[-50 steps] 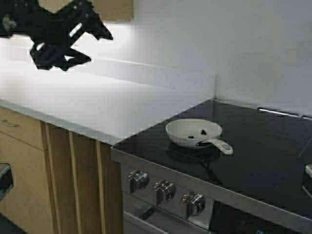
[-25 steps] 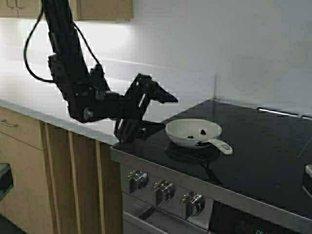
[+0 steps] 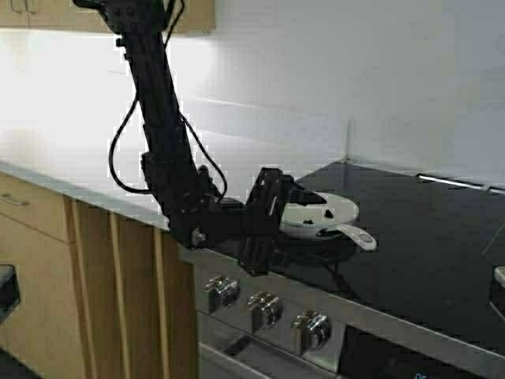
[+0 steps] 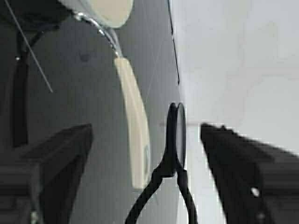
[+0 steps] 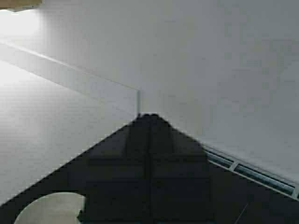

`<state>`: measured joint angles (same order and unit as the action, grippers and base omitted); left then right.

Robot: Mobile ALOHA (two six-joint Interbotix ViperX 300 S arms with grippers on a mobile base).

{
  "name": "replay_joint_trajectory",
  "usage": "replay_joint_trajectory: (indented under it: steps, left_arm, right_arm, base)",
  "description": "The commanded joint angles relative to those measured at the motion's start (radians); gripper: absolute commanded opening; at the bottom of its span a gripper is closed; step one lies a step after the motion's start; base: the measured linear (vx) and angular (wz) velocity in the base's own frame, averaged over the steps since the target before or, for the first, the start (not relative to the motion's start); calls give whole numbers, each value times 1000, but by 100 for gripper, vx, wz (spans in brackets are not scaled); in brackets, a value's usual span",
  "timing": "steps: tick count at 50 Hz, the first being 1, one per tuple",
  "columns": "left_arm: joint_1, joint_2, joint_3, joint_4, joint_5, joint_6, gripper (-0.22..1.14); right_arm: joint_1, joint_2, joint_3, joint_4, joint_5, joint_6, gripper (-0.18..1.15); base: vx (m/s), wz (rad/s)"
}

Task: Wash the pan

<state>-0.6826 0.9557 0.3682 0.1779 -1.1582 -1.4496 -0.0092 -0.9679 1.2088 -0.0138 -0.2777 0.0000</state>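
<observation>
Left pincer hangs released beside the pan; right pincer looks clenched. Pan seems light, stiff, likely slippery; best gripped by its handle.

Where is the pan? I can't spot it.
In the high view the pan sits on the black stovetop, centre, just right of the left claw.

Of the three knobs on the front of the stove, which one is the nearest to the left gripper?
The leftmost knob, directly below the left gripper. The middle knob and the right knob sit farther right.
</observation>
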Motion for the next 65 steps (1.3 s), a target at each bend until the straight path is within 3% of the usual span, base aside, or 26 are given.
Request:
replay_joint_trajectory:
  steps: [1,39,56,61,64,65]
  left_arm:
    - [-21,8,-86,-12,48,-2,101]
    - [-80,135,-453,-74,288,-55,101]
    - [-92,155,-477,-124,279,-58,99]
    - [-92,156,-474,-138,258,-60,86]
    - [-92,158,-474,-144,258,-64,65]
    - [-92,158,-474,-146,258,-74,50]
  right_arm:
    - [2,8,-11,0,-3,2,7]
    - [2,14,-14,0,0,2,7]
    - [2,20,-15,0,0,3,7]
    - [2,18,-14,0,0,3,7]
    - [2,18,-15,0,0,3,7]
    - [2,18,-14,0,0,3,7]
  base:
    - [0,0]
    - [0,0]
    - [0,0]
    - [1,-1]
    - [0,0]
    - [0,0]
